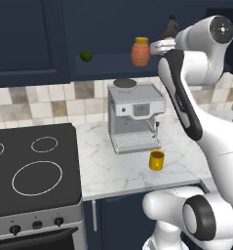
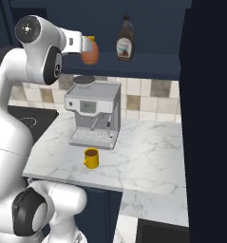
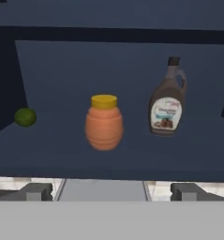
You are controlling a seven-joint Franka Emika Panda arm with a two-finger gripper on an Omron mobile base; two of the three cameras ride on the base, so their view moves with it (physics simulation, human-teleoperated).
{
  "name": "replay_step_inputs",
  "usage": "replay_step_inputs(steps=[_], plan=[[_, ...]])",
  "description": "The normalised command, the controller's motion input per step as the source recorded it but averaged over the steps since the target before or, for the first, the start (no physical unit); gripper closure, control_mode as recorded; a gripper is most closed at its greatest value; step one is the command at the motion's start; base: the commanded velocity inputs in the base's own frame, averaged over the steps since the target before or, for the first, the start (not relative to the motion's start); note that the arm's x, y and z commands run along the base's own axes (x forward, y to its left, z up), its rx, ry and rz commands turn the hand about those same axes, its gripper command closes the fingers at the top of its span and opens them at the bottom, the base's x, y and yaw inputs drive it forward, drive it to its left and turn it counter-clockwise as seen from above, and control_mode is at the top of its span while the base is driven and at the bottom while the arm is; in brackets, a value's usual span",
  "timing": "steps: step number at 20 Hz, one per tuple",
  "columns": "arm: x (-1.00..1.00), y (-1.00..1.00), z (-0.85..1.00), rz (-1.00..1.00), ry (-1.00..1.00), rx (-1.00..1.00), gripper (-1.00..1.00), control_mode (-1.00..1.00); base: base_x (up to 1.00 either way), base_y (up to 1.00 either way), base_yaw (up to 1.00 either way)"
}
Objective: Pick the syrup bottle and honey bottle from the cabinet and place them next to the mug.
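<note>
The honey bottle (image 3: 104, 123), a squat orange ribbed jar with a yellow lid, stands on the shelf of the navy cabinet (image 3: 108, 164). To its right is the taller dark syrup bottle (image 3: 167, 101) with a pale label. My gripper (image 3: 112, 192) is open just in front of the shelf, facing the honey bottle, with nothing between its fingers. From the left base the hand (image 1: 162, 47) sits right of the honey bottle (image 1: 140, 52) and partly hides the syrup bottle (image 1: 170, 29). The yellow mug (image 1: 157, 160) stands on the counter below, in front of the coffee machine.
A lime (image 3: 25, 117) lies at the left of the shelf. A grey coffee machine (image 1: 135, 117) stands on the marble counter (image 1: 108, 171) under the cabinet. A black stove (image 1: 32, 166) is left of the counter. A dark tall panel (image 2: 212, 118) bounds the right side.
</note>
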Motion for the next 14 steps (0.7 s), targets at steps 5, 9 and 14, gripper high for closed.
replay_step_inputs(steps=[5,9,14], plan=[[0.10,0.04,0.00,-0.04,0.02,0.00,-1.00,-1.00,0.00,0.00,0.00],[0.14,0.00,0.00,-0.07,0.00,0.13,-1.00,-1.00,0.00,0.00,0.00],[0.10,0.07,-0.08,-0.04,0.07,0.06,-1.00,-1.00,0.00,0.00,0.00]])
